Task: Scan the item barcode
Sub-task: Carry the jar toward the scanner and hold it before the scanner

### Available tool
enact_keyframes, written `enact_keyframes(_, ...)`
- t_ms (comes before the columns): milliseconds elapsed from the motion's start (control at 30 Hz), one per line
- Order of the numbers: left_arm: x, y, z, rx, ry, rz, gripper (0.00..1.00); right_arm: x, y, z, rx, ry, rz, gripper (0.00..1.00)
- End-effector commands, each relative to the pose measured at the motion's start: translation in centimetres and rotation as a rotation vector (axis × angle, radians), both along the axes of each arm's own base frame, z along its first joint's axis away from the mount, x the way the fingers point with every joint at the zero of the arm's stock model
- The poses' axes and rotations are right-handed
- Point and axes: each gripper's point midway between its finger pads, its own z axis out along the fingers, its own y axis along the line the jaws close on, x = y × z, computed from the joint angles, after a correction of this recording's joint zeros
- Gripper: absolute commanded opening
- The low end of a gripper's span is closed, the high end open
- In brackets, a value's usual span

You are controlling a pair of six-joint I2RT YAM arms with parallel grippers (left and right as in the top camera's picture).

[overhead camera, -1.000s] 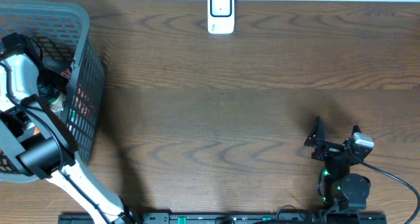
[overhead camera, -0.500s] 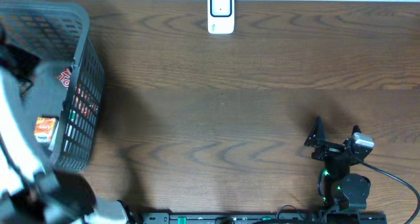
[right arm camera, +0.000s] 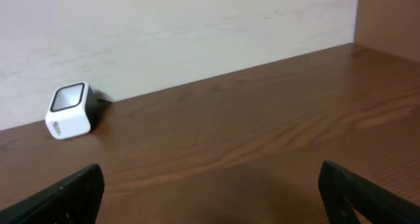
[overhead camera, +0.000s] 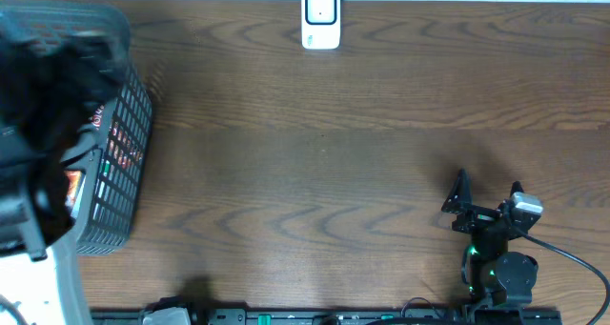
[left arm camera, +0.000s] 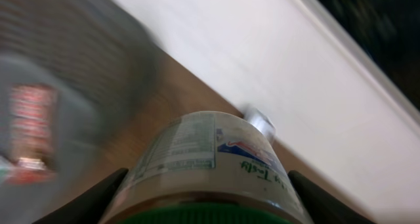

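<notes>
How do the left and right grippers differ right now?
Load: the left gripper is closed on a labelled bottle; the right gripper is empty.
Jaws: the left's are set to the bottle's width; the right's stand wide open.
Place: the left is over the basket at far left, blurred in the overhead view; the right sits sharp at front right, facing the scanner.
Shared: both have dark two-finger jaws.

Basket [left arm camera: 72, 66] blurred; bottle [left arm camera: 203, 158] cut off below.
</notes>
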Motion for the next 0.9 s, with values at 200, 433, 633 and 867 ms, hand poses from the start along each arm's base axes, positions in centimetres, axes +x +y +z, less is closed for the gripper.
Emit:
enact_keyframes(200, 3.3, -17.7, -10.9, 0.171, 0.296, -0.522, 0.68, 0.0, 0.0, -0.2, -0.013, 0.007, 0.0, 0.99)
enact_keyframes(433, 4.5, -21.9, -21.5, 0.326, 0.548, -0.64, 0.68, 0.0, 0.0, -0.1, -0.013, 0.007, 0.0, 0.99)
enact_keyframes(633, 4.7, -23.7, -29.1, 0.423, 0.666, -0.754, 0.68, 0.0, 0.0, -0.1, -0.013, 0.007, 0.0, 0.99)
enact_keyframes(867, 3.5, -25.2, -35.8, 0.449, 0.686, -0.826, 0.68, 0.0, 0.0, -0.1, -0.013, 0.007, 0.0, 0.99)
